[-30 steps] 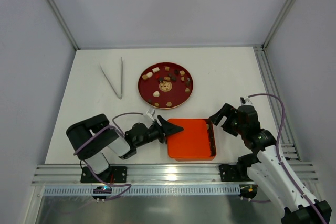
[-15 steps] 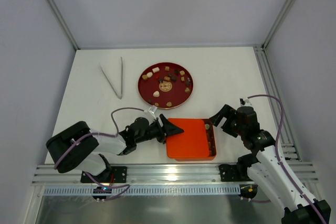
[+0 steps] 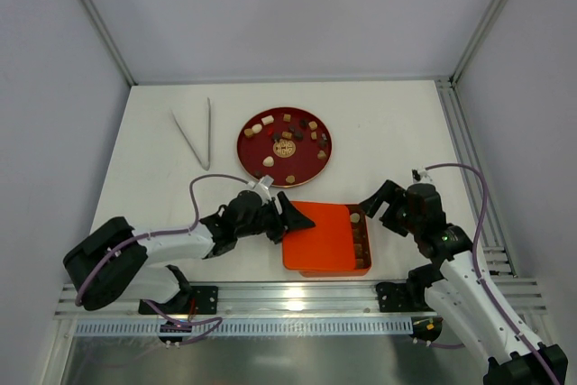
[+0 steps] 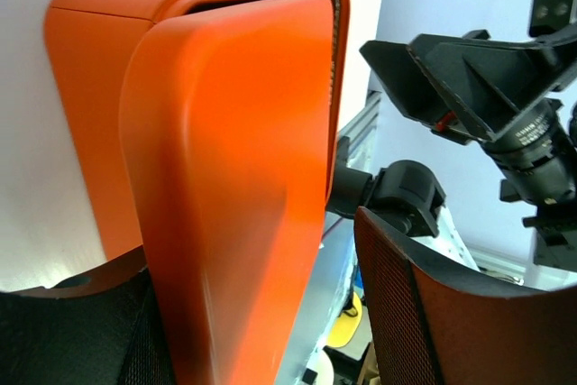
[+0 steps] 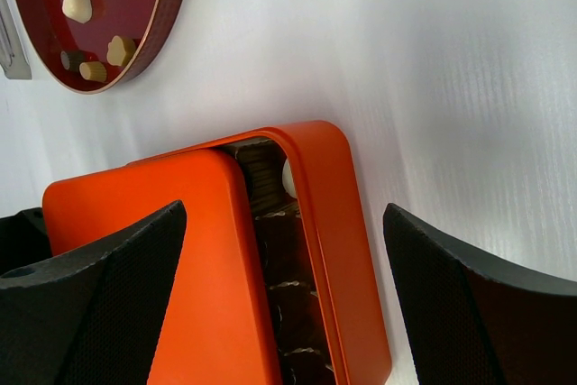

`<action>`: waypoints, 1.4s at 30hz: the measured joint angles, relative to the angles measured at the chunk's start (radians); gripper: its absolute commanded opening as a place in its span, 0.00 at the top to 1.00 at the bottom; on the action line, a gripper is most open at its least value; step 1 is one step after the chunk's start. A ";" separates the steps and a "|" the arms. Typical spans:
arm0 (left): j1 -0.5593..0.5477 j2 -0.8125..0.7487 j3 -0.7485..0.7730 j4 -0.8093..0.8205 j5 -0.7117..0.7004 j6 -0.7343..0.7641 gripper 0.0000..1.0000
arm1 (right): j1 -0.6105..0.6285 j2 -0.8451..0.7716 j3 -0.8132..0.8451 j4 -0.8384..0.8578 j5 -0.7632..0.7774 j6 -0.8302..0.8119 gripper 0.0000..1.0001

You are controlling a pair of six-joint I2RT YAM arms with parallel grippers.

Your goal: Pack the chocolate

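Currently most of the chocolate lies loose on the round red plate, with a few pieces showing in the uncovered right-hand compartments of the orange-red tray, whose lid sits shifted left, while the left gripper has its jaws parted astride the lid's edge and the right gripper is spread wide just beside the tray.

L arm: white tube links, black joint housings, thin purple cable curling off it, just beyond the silver slotted alu rail. R arm: white links, black joints, own purple cable near rail's right end. Black base plates bolted by the rail. L gripper & R gripper: black wedge-shaped fingers w/ fine mesh-textured pads.
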 measured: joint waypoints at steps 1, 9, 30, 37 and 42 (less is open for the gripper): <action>0.001 0.000 0.006 -0.020 0.000 0.005 0.36 | 0.000 -0.002 -0.002 0.000 0.000 0.001 0.10; 0.003 -0.012 0.035 -0.111 0.002 0.024 0.36 | 0.000 -0.018 -0.019 0.002 -0.002 0.003 0.14; 0.042 -0.104 0.103 -0.374 0.002 0.113 0.33 | 0.000 -0.032 -0.047 0.015 -0.008 0.014 0.18; 0.053 -0.135 0.103 -0.440 0.002 0.135 0.34 | 0.000 -0.039 -0.068 0.023 -0.017 0.025 0.20; 0.055 -0.140 0.103 -0.477 0.002 0.143 0.34 | 0.000 -0.051 -0.085 0.027 -0.031 0.031 0.25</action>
